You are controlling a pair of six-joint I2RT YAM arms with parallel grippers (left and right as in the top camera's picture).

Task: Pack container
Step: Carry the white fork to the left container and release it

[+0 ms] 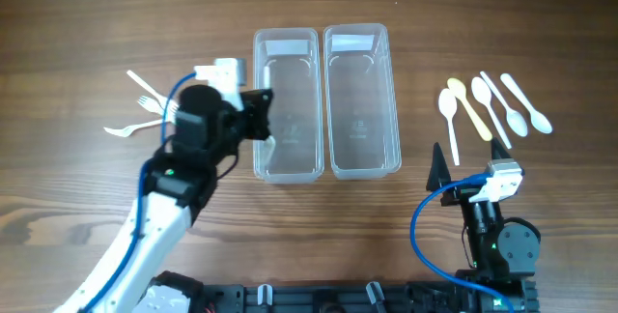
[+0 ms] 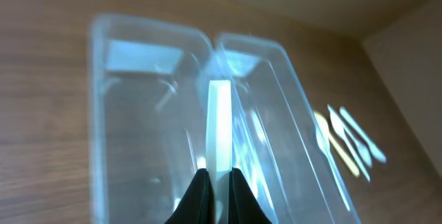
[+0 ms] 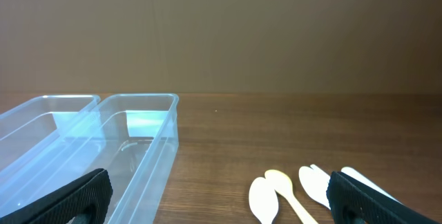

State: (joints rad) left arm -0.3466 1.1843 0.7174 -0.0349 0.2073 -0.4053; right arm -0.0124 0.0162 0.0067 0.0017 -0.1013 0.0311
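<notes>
Hard to make out: the working end of the white utensil (image 2: 220,124) was washed out in the left wrist view, so its type could not be told; overhead, the left arm covered all of it save a small white piece (image 1: 273,146). Whether it touched the floor of the left container (image 1: 286,32) could not be told. The near ends of both containers were cut off in the right wrist view; the left wrist view was blurred throughout.

The left gripper (image 2: 219,177) was clamped on the utensil's flat handle, fingers pressed to either side; overhead it stood over the left wall of the left container, about midway along that container's length. The utensil ran out from the fingertips above the interior of the left container (image 2: 138,113), its far end lying in line with the wall next to the right container (image 2: 283,92).

The right gripper (image 3: 217,196) was spread wide and held nothing, one finger at each lower corner of its own view; it sat well apart from the left container, beyond the right container and nearer the robot.

The right container (image 1: 357,29) stood just apart from the left container along one long side; both were clear plastic; the right one showed only its bare moulded floor.

White and yellowish spoons (image 1: 488,105) lay in a row beyond the right container; white forks (image 1: 145,91) lay on the table (image 1: 77,23) on the left container's opposite side, past the left arm.
</notes>
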